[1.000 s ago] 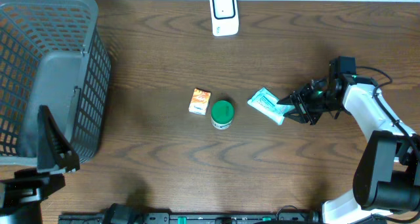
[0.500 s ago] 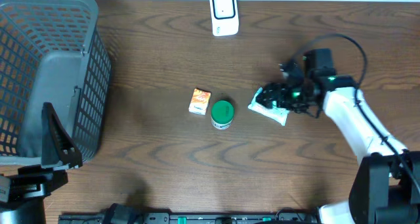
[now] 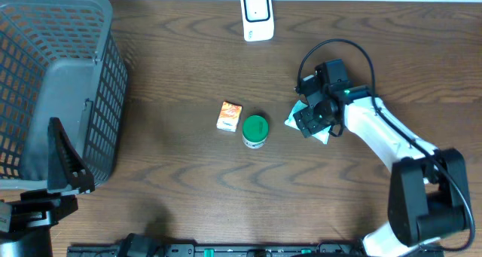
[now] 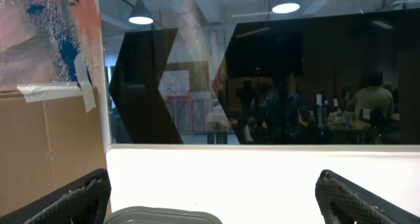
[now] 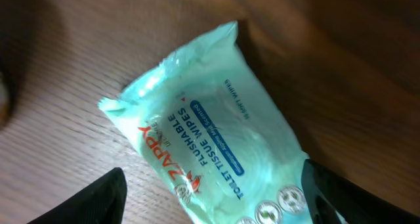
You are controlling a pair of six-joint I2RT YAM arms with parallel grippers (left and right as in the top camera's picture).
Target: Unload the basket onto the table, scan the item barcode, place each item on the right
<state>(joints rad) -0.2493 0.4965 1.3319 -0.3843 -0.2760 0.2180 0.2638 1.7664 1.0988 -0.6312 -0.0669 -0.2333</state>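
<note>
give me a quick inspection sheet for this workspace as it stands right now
surface: dark wood table, no spills seen
job's things: wipes pack lying flat, label up; white scanner at the far edge, apart from it
clutter: orange box and green-lidded jar side by side mid-table; grey basket at the left
grippers: right gripper open, fingers spread either side of the wipes pack; left gripper open, holding nothing
cables: black cable looping above the right gripper
surroundings: window with ceiling lamps and people beyond, in the left wrist view
</note>
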